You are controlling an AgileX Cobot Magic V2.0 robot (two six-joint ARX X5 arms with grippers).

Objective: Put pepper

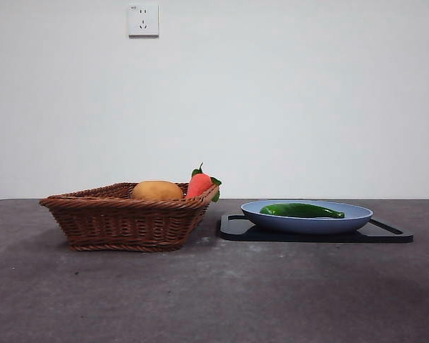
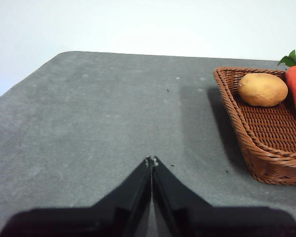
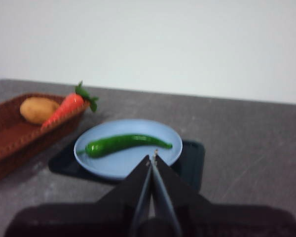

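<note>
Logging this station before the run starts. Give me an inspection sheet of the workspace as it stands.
Surface: dark grey table, lightly speckled.
Job's things: pepper lies lengthwise in the blue plate; the plate sits on a black tray.
Clutter: wicker basket beside the tray, holding a potato and a carrot leaning on its rim.
Grippers: left gripper shut, holding nothing, over bare table beside the basket; right gripper shut, holding nothing, raised well short of the plate, clear of the pepper.
Cables: nothing seen.
Surroundings: plain white wall with a wall socket.
</note>
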